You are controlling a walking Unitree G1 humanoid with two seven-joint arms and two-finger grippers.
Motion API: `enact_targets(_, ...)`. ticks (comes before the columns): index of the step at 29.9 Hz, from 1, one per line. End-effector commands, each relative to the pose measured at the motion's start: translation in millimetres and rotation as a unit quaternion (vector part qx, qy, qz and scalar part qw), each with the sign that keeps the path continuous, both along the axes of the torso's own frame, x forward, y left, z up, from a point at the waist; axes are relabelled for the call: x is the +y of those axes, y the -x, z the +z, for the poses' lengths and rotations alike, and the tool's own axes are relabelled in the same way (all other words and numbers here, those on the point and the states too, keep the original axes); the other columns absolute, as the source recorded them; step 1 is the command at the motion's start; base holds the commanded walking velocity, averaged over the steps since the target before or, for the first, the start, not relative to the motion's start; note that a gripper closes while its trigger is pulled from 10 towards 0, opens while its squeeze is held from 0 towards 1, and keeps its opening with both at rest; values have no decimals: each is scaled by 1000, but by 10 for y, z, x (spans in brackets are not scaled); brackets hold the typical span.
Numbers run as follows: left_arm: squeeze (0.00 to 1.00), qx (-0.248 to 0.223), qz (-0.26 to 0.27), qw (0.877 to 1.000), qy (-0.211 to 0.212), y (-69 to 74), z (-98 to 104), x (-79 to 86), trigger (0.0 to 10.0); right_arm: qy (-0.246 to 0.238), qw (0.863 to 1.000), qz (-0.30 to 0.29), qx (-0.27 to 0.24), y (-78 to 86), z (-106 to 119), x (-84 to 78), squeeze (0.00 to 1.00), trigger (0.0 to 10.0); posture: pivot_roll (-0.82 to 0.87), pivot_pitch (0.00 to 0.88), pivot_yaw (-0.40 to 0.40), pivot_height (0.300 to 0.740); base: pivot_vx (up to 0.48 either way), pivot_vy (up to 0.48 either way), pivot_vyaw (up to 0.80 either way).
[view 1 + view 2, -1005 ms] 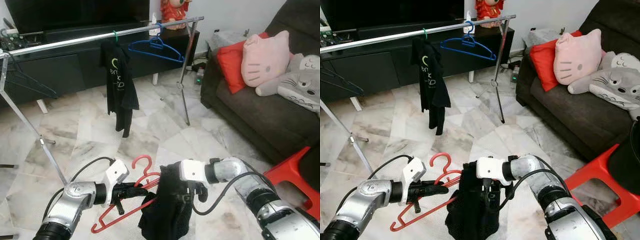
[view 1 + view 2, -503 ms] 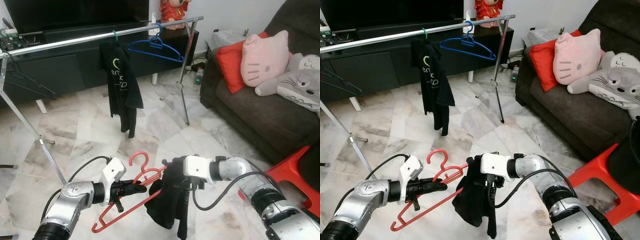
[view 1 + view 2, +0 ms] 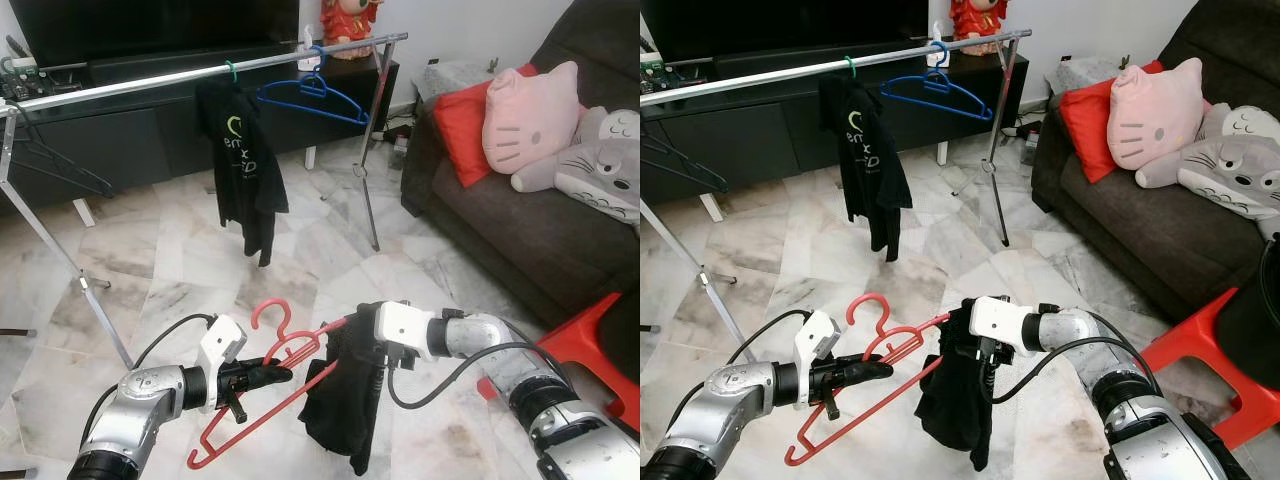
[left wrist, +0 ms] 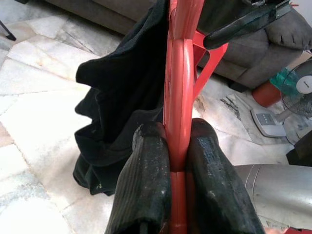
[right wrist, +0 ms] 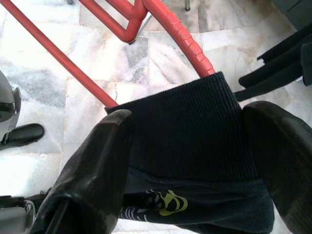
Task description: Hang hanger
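Observation:
A red plastic hanger (image 3: 252, 418) is tilted low in front of me, hook (image 3: 268, 313) up. My left gripper (image 3: 277, 375) is shut on its neck; in the left wrist view both fingers (image 4: 142, 185) pinch the red bar (image 4: 178, 97). A black garment (image 3: 345, 412) hangs off the hanger's right arm. My right gripper (image 3: 352, 345) is open around its ribbed collar (image 5: 195, 131), one finger (image 5: 92, 165) on each side, with the red arm (image 5: 170, 29) entering the collar. The clothes rail (image 3: 200, 75) stands ahead across the room.
On the rail hang a black shirt (image 3: 245, 170) and a blue hanger (image 3: 315, 95); black hangers (image 3: 50, 170) are at its left end. Behind it is a dark TV cabinet (image 3: 120, 130). A sofa (image 3: 520, 220) with cushions is on the right, a red stool (image 3: 585, 340) near my right arm.
The garment has shifted right and now looks narrower on the hanger's right arm. The hanger has risen slightly and my right gripper has shifted right along the collar.

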State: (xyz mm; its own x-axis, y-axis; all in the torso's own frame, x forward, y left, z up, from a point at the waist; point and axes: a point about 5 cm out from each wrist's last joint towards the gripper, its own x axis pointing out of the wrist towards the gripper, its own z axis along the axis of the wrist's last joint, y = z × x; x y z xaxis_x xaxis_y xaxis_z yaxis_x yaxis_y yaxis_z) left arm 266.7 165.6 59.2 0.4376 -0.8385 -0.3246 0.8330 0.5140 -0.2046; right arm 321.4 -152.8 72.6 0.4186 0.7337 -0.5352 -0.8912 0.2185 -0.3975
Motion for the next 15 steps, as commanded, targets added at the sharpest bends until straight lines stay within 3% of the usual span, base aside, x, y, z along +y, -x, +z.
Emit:
enact_targets(1,0,-42,2,999,34,-73,171,-36,0,9,1000,1,21,41,-74,-21,0,10000,-31,0,-92,740,0,0,0)
enact_targets(9,0,-43,-1,998,38,-50,195,-18,0,10,1000,1,30,54,-103,-4,0,10000,-28,0,-93,740,0,0,0)
enact_targets(15,0,-44,-3,998,40,-52,207,-25,0,-63,994,47,78,119,-57,117,0,10000,-24,0,-95,740,0,0,0)
